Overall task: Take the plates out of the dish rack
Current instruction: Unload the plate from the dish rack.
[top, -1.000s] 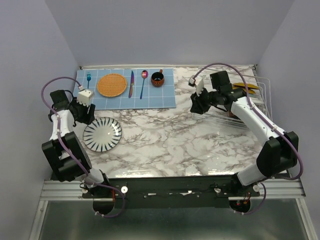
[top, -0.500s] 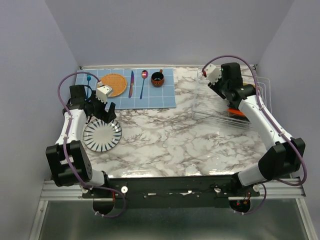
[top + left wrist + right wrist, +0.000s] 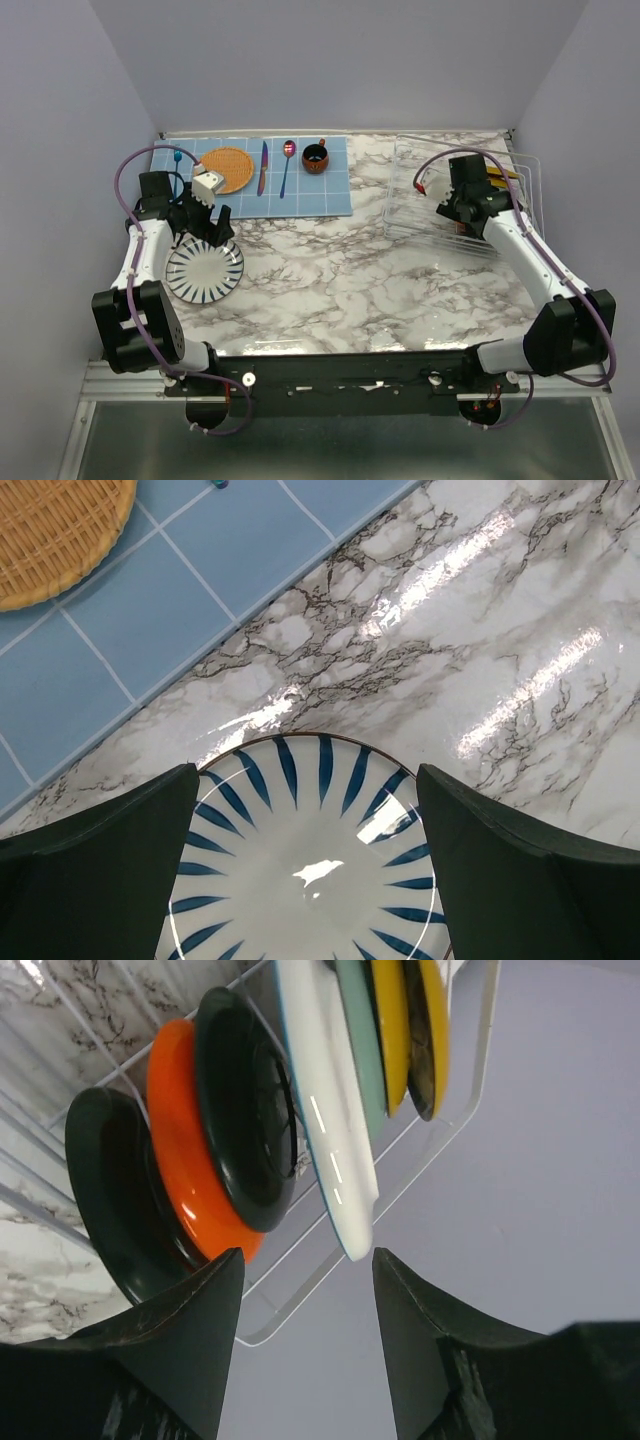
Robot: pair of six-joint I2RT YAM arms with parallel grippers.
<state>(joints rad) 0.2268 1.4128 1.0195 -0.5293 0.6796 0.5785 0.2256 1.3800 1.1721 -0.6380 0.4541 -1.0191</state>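
Crowding right wrist view, racked plates (image 3: 325,1110), barely visible overhead

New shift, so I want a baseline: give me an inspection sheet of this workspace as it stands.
Surface: marble table, glossy.
Job's things: striped plate flat on the table; dish rack holds upright plates.
Clutter: blue placemat with woven disc, knife, spoon, cup.
Grippers: left gripper open above striped plate; right gripper open at the rack.
Cables: one purple cable per arm.
Surroundings: plain walls, nothing else seen.
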